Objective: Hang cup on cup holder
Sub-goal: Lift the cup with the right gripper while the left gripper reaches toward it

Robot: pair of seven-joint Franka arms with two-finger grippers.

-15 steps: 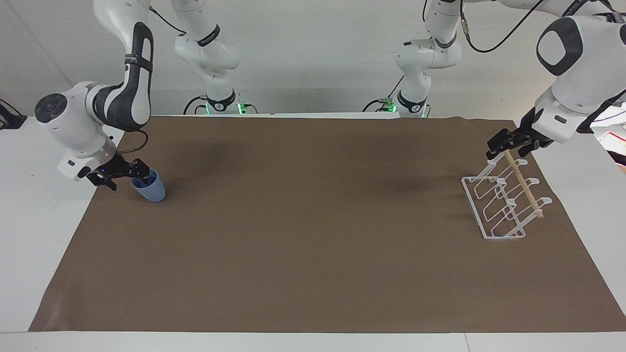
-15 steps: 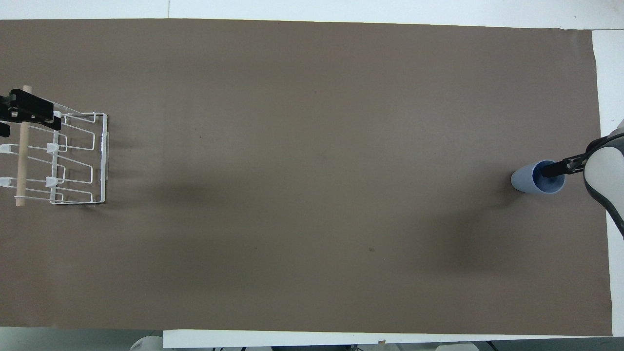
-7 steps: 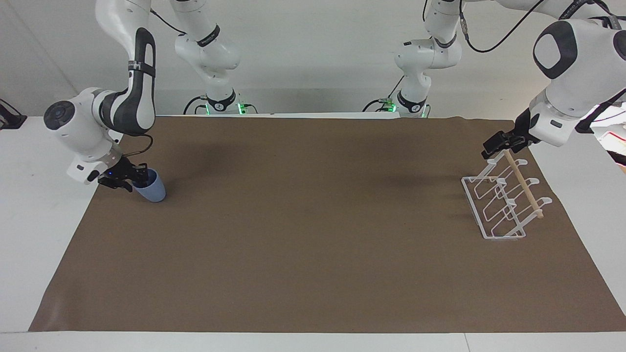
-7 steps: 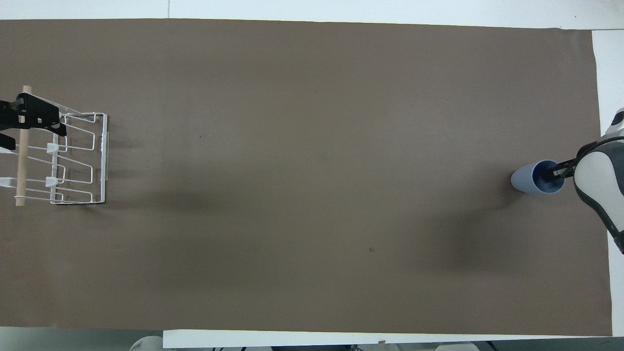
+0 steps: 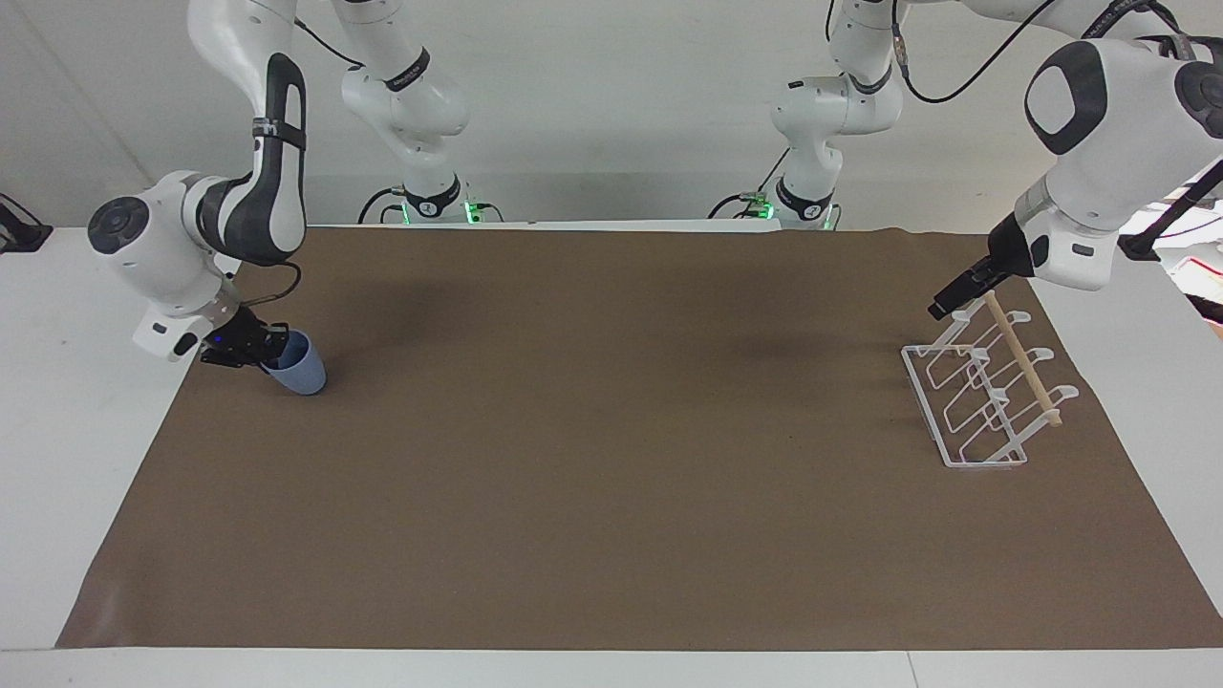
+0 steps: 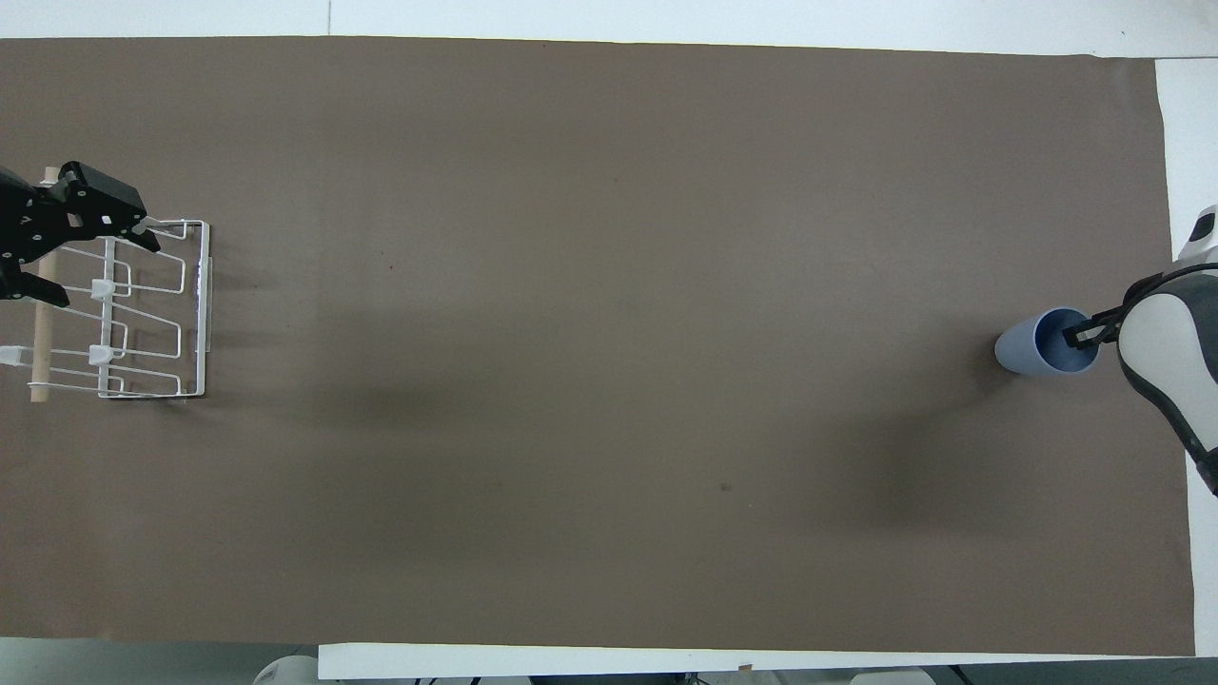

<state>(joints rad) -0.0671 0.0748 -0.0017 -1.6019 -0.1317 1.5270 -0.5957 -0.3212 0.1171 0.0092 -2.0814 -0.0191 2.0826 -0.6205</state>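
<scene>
While my right gripper (image 5: 270, 351) sits low at the cup (image 5: 298, 371), one finger reaches inside the rim and the other lies outside it, so I am grasping the cup by its wall; the cup is light blue, upright with its mouth up toward my wrist and its narrower base on the brown mat (image 5: 611, 449); in the overhead view the cup (image 6: 1030, 345) shows its open mouth, with my right gripper (image 6: 1088, 332) at the rim; it stands close to the worktop edge at the right arm's end, roughly midway between the edge nearest the robots and the one farthest from them.

My left gripper (image 5: 951, 301) hangs at the left arm's end of the worktop, over the cup holder (image 5: 975, 406), toward the end of that holder farthest from the robots; its fingers stand apart, unclenched and holding nothing; seen from overhead, the left gripper (image 6: 43, 249) straddles the wooden dowel (image 6: 40, 347), and I cannot tell whether a finger touches it.

The cup holder (image 6: 152, 314) is a white wire rack with slanted looped prongs; the dowel (image 5: 1024, 360) runs along its top; it stands on the mat near that end's edge, well apart from the cup.
</scene>
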